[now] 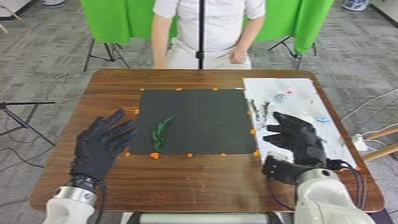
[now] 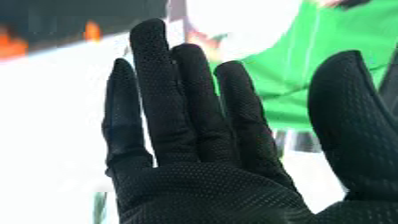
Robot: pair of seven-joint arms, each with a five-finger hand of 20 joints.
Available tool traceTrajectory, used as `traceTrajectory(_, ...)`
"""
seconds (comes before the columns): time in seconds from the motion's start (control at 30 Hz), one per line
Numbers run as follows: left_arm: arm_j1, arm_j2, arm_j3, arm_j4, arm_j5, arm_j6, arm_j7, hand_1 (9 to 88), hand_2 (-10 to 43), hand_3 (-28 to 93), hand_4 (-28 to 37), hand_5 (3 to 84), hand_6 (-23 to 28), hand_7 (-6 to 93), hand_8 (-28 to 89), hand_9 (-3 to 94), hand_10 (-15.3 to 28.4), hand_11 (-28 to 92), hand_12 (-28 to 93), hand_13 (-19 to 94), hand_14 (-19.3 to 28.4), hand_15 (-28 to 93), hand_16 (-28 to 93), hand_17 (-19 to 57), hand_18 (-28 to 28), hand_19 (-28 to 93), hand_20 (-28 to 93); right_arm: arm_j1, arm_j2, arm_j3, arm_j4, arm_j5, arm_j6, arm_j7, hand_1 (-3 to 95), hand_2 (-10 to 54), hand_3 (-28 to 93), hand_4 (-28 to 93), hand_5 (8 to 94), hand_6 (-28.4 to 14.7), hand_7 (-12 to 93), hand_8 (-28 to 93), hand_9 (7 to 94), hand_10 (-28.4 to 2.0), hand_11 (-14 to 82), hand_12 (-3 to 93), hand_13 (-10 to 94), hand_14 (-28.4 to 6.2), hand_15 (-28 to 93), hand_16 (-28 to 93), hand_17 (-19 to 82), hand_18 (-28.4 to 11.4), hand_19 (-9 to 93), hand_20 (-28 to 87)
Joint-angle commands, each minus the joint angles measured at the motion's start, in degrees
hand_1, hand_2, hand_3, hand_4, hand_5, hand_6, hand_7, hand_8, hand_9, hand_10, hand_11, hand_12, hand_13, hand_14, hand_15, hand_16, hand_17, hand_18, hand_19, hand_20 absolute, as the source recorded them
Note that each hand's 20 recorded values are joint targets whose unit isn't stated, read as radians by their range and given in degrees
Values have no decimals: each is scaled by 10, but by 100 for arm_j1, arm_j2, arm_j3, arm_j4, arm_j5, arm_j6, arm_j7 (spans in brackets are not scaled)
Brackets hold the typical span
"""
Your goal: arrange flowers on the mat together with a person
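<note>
Right hand [image 1: 304, 142] spread wide over white sheet [image 1: 266, 87] on brown table [image 1: 213, 192], green cloth [image 1: 115, 22] beyond.

in the head view, the right hand [image 1: 302, 142] at four o'clock hides part of the white sheet [image 1: 266, 87]; the pink thing [image 1: 290, 91] at two is too small to name.

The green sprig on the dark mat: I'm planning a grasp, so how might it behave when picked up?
The sprig looks slender, so it is probably light. Its upper end curves, so the stem may bend or sway. The leaves sticking out along it would likely keep it from rolling on the mat.
</note>
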Motion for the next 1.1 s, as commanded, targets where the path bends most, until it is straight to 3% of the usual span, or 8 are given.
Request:
traceTrajectory(0.03, 43, 6, 20, 26, -11, 22, 3, 205, 135, 735, -283, 350, 121, 61, -75, 355, 241, 242, 88, 257, 284, 475, -121, -82, 259, 566, -15, 1054, 128, -818, 425, -3818, 228, 2903, 308, -53, 812, -282, 523, -49, 178, -151, 636, -168, 244, 126, 615, -140, 448, 108, 185, -229, 660, 117)
traceTrajectory(0.2, 45, 51, 49, 31, -23, 44, 88, 205, 135, 735, -283, 350, 121, 61, -75, 355, 241, 242, 88, 258, 284, 475, -121, -82, 259, 566, -14, 1078, 252, -816, 591, -4873, 51, 3657, 326, -70, 811, -282, 543, -56, 170, -144, 661, -168, 275, 119, 635, -132, 461, 96, 196, -223, 701, 58)
traceTrajectory(0.57, 41, 78, 83, 53, -28, 37, 148, 204, 135, 737, -283, 351, 121, 61, -75, 355, 241, 243, 87, 257, 284, 473, -121, -82, 259, 567, -13, 937, 485, -494, 809, -6217, -433, 4429, 329, -79, 807, -283, 559, -58, 165, -144, 688, -169, 289, 127, 661, -131, 465, 99, 208, -223, 726, 36)
traceTrajectory(0.77, 24, 42, 65, 56, -17, 28, 88, 204, 135, 736, -283, 351, 122, 60, -75, 355, 241, 243, 87, 257, 284, 475, -121, -82, 258, 567, -12, 823, 554, -285, 944, -6591, -1312, 4602, 329, -84, 808, -283, 543, -57, 154, -141, 674, -171, 265, 124, 654, -136, 455, 98, 207, -222, 730, 16)
traceTrajectory(0.93, 45, 64, 71, 47, -28, 37, 123, 205, 135, 736, -283, 351, 122, 60, -75, 355, 241, 242, 87, 257, 284, 477, -120, -82, 258, 567, -12, 707, 531, -127, 1067, -6555, -2104, 4537, 327, -90, 804, -283, 523, -55, 147, -137, 652, -175, 253, 123, 635, -138, 450, 97, 195, -223, 722, 7)
traceTrajectory(1.1, 49, 47, 55, 44, -22, 20, 110, 204, 136, 735, -283, 351, 122, 61, -75, 355, 241, 243, 87, 257, 284, 475, -122, -82, 258, 567, -12, 661, 469, -56, 1201, -6426, -2565, 4516, 328, -94, 803, -283, 518, -52, 145, -136, 640, -177, 236, 122, 627, -140, 444, 96, 188, -220, 711, 2)
